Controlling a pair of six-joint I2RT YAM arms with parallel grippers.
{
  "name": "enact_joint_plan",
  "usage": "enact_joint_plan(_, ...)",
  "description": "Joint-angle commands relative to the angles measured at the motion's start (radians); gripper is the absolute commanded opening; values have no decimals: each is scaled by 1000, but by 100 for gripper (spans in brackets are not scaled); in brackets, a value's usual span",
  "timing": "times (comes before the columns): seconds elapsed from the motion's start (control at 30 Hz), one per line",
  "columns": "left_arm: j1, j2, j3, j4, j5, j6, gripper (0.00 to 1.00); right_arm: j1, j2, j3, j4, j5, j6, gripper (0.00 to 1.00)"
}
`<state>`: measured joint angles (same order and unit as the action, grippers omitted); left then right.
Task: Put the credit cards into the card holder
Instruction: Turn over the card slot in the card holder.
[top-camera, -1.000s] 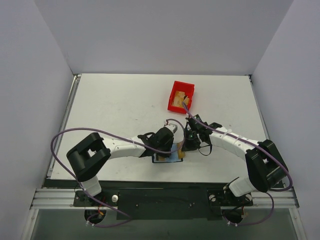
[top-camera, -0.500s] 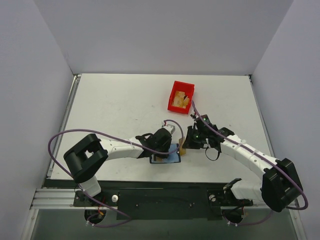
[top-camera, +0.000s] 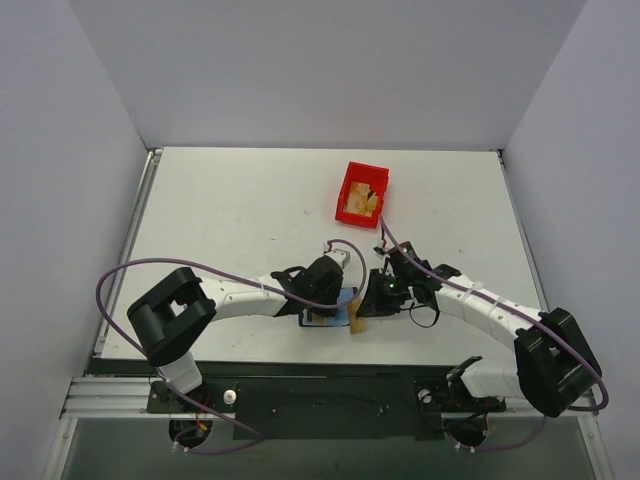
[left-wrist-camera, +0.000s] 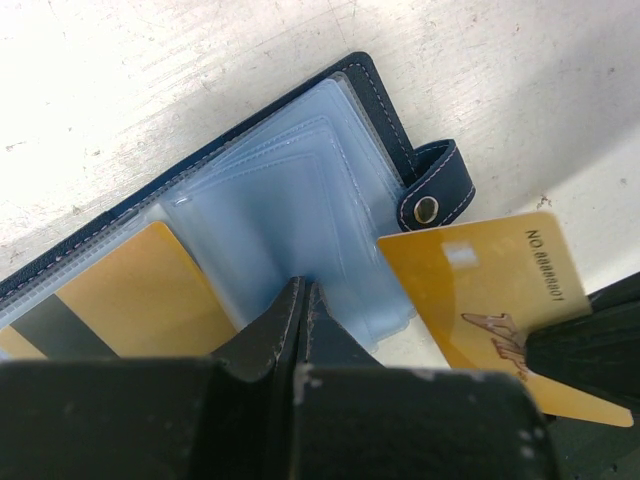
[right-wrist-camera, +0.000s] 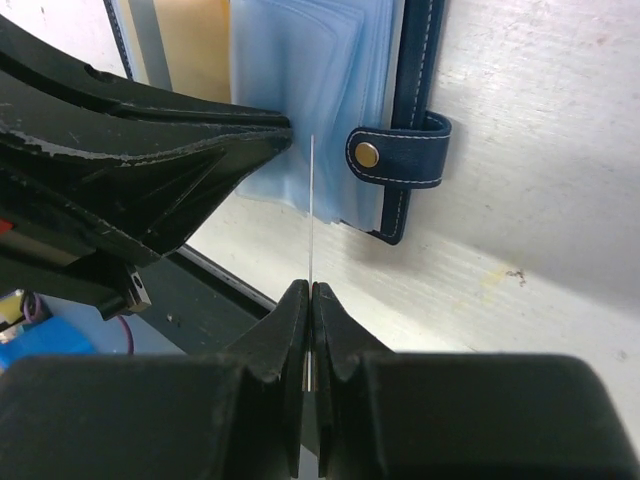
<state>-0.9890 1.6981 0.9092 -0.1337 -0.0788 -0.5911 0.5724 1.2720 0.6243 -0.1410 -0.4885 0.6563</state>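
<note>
The right claw (right-wrist-camera: 310, 290) is clamped on a card (left-wrist-camera: 480, 285), which shows edge-on in its own view. The card's corner is at the edge of the clear sleeves (left-wrist-camera: 290, 200) of the open holder (right-wrist-camera: 420, 60), beside the snap tab (left-wrist-camera: 445, 175). The left claw (left-wrist-camera: 301, 288) is closed, its tips pressing on the sleeves. A striped card (left-wrist-camera: 120, 300) sits in a pocket.

No pocket mouth looks spread, so the card may slide over or between the sleeves rather than in. A hard push could bend it, or skid the holder across the surface (left-wrist-camera: 150, 80) if the left claw's hold is light.
</note>
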Motion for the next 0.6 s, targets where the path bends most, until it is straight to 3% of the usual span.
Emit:
enact_joint_plan(0.0,7,20,-33,-115,-24,10,0,17,30,-5,60,-70,26,0)
enact_joint_plan(0.57,7,17,-32,-116,-21,8,0,21,67,2,6,-19,19,0)
